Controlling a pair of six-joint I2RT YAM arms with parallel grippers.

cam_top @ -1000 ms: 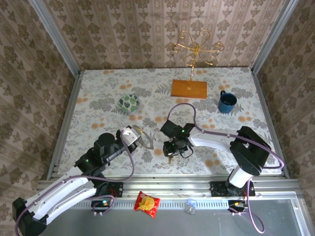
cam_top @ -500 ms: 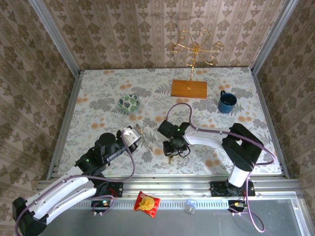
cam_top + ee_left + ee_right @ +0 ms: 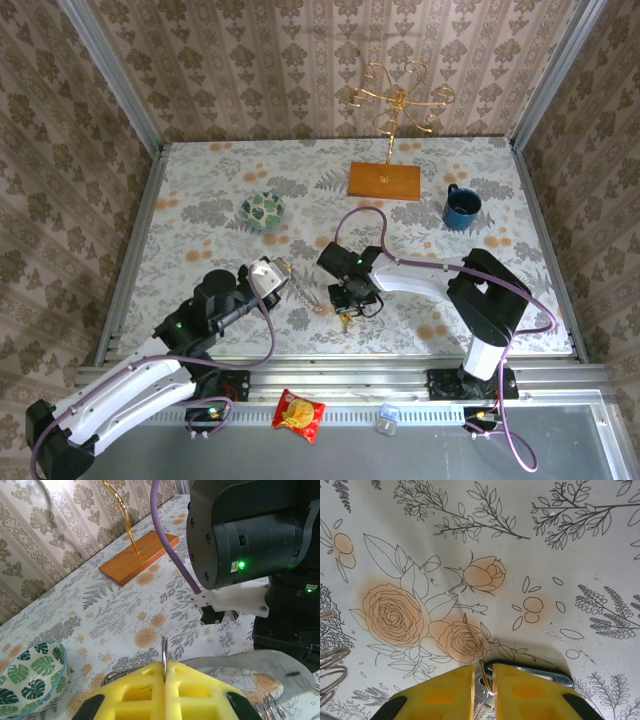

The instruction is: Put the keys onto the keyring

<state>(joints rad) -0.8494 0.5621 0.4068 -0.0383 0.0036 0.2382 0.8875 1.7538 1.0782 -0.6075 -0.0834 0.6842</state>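
In the top view my left gripper (image 3: 282, 271) sits left of centre, shut on the keyring (image 3: 303, 291). In the left wrist view its yellow fingers (image 3: 135, 690) pinch a thin metal ring (image 3: 164, 651), and a grey strap band (image 3: 260, 659) trails off to the right. My right gripper (image 3: 343, 303) points down at the table just right of the ring, over the keys (image 3: 345, 322). In the right wrist view its jaws (image 3: 484, 672) stand a narrow gap apart with a silver key (image 3: 489, 681) between them and a flat metal piece (image 3: 540, 672) beside the right finger.
A green-leaf patterned bowl (image 3: 262, 210) stands behind the left gripper. A wooden base with a gold wire stand (image 3: 385, 180) and a blue mug (image 3: 462, 207) are at the back. Wire rings (image 3: 330, 666) of the held keyring show at the left edge of the right wrist view.
My right gripper has shifted a little left and its jaws have narrowed around the keys. The left gripper has stayed shut on the keyring, almost still.
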